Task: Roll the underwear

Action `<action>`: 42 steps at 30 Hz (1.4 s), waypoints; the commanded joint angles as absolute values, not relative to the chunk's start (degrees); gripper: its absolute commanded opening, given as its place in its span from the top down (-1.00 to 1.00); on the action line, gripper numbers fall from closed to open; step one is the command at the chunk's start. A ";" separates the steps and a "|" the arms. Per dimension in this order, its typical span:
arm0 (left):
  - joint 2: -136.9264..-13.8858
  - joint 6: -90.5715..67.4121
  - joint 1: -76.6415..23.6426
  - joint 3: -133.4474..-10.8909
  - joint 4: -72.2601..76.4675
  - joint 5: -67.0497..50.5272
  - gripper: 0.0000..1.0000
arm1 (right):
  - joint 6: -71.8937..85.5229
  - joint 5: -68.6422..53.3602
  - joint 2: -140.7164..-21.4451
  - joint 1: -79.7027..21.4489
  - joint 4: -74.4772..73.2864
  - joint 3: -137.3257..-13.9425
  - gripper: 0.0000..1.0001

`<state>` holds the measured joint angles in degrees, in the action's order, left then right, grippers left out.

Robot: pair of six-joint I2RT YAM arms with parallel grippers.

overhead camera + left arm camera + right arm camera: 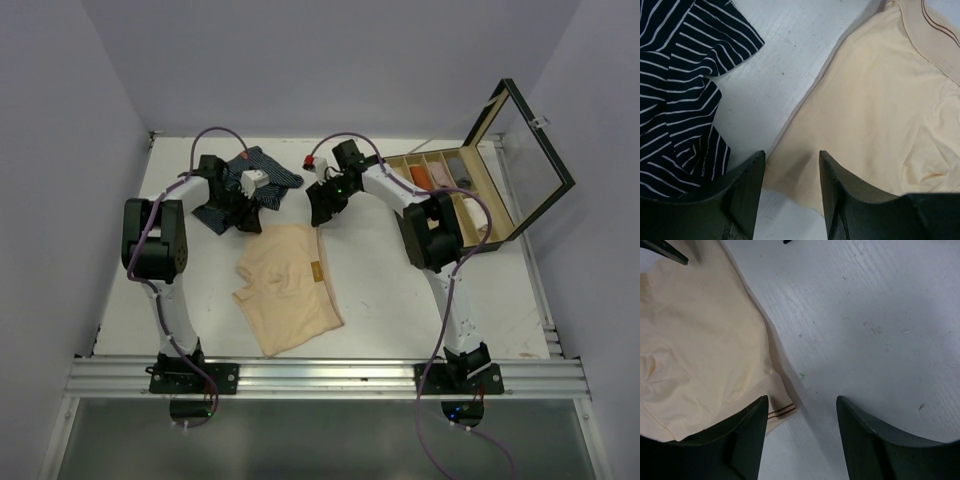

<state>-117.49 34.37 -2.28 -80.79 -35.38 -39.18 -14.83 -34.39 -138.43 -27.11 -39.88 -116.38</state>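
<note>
Checking the key relation first: the beige underwear (288, 285) lies flat mid-table, and both pincers sit over its far edge, so the garment stretches from them toward the arm bases. Its long axis runs far-to-near, slightly tilted. The waistband (780, 411) runs down its right side and the leg openings are on the left.

The left gripper (791, 175) hangs over the far-left corner. Its jaws are about half parted with cloth lying under the gap, and as far as we see nothing is pinched. The right gripper (801, 432) is spread wide and has hold of nothing. The waistband corner sits just beside its left finger, reaching in between the jaws, with bare table (880, 315) in the rest of the gap. We judge it needs a small shift toward the cloth before any grab. Neither arm is clearly nearer.

The beige piece is thin, soft knit, mostly smooth with a few shallow wrinkles, and the band is thicker with a double brown line. The navy striped pair (675, 85) is bunched and crumpled, just beside the left gripper, apart from the beige. The table is white and faintly scuffed.
</note>
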 commanded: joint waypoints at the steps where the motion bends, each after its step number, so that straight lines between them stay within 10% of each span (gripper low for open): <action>1: -117.60 37.26 -2.11 -81.12 -35.42 -37.80 -0.03 | -19.15 -39.02 -138.43 -27.33 -40.69 -116.90 -0.16; 6: -117.07 36.48 -0.80 -81.03 -34.45 -38.58 -0.02 | -21.97 -40.34 -138.34 -27.33 -40.61 -115.75 -0.01; 13: -117.77 37.79 -0.27 -81.12 -36.56 -38.41 0.03 | -23.82 -40.08 -137.99 -27.16 -42.10 -116.11 0.73; 18: -119.18 38.49 -0.18 -82.44 -38.75 -42.44 0.35 | -24.08 -40.17 -136.32 -26.89 -42.45 -115.75 0.99; 25: -120.15 36.13 -0.09 -87.43 -37.19 -44.03 1.00 | -21.54 -39.90 -135.26 -25.14 -42.71 -118.47 1.00; 34: -122.35 29.88 -0.09 -105.28 -38.05 -43.94 1.00 | -24.86 -38.41 -130.35 -21.80 -44.11 -123.75 1.00; 42: -105.49 36.20 -0.53 -90.99 -39.11 -45.53 1.00 | -27.51 -41.48 -121.91 -22.15 -46.23 -119.99 1.00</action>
<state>-114.80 32.47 -0.64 -95.94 -38.41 -43.81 -25.17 -38.89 -128.40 -21.76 -43.70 -120.81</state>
